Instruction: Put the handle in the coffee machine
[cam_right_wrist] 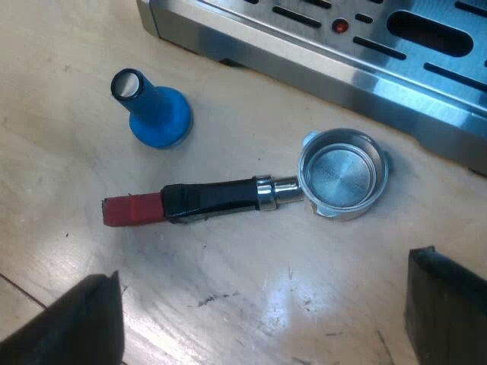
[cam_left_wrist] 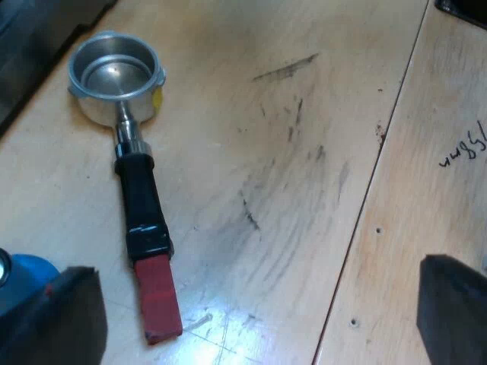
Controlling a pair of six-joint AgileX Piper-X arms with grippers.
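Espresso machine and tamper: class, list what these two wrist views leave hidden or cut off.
Espresso machine: right wrist view, cut off by the edge; everything above its slotted metal base is beyond it.
Tamper: left wrist view, mostly hidden behind a finger of the left gripper.
Ink writing: left wrist view, cut off by the edge, unreadable.

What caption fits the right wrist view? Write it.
Open right gripper above loose portafilter and blue tamper, beside the espresso machine.
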